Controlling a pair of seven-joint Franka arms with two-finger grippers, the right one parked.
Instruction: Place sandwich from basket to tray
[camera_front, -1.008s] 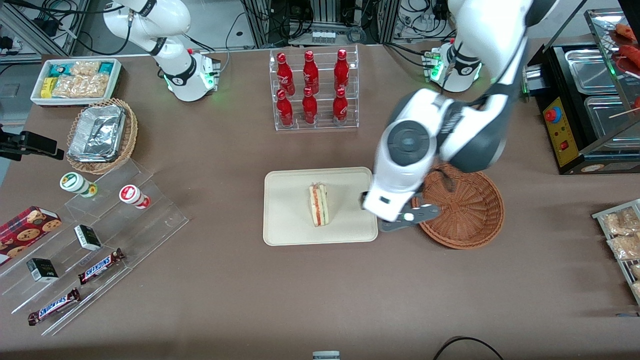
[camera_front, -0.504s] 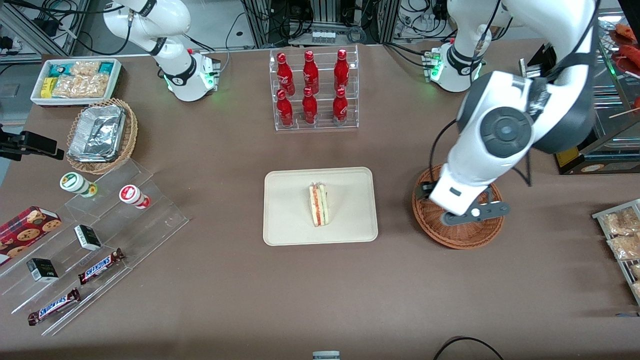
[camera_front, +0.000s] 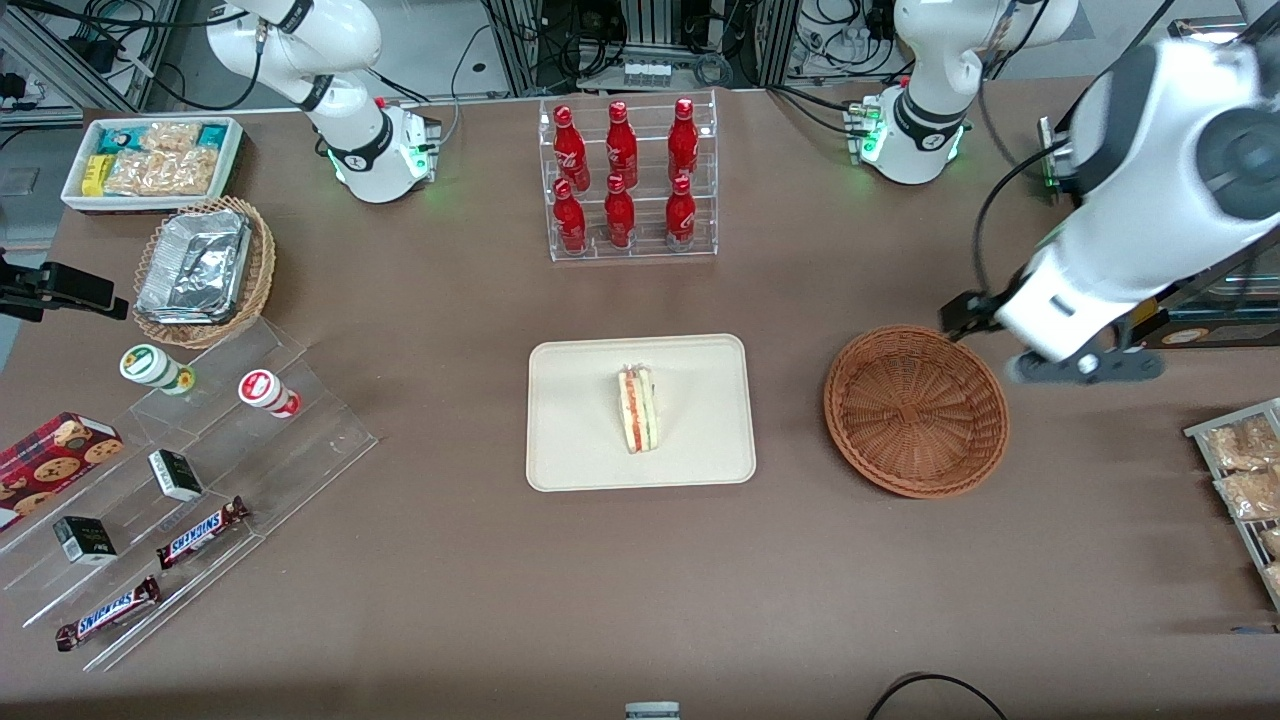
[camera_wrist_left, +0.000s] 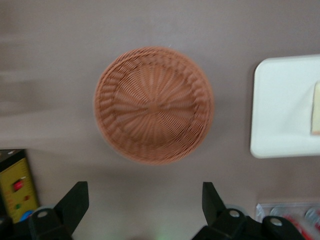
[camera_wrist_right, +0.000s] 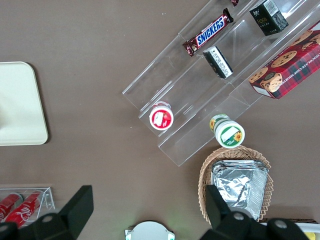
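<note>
- You are seeing the sandwich (camera_front: 638, 409), a pale bread wedge with red and green layers along its edge, lying on the smooth cream tray (camera_front: 573, 455); the tray is flat and rectangular, with rounded corners and a low rim.
- The round reddish-brown wicker basket (camera_front: 916, 410) is sitting beside the tray, toward the working arm's end of the brown table (camera_front: 640, 580); its ribbed weave is showing bare.
- Your gripper (camera_wrist_left: 145, 205) is hanging above the table just beside the basket; its dark fingers (camera_wrist_left: 74, 202) are standing wide apart, gripping nothing.

place: lab, probably mock snack shop | cues: cable racks (camera_front: 650, 40); cola bottle display (camera_front: 625, 180); Snickers shelves (camera_front: 190, 500)
</note>
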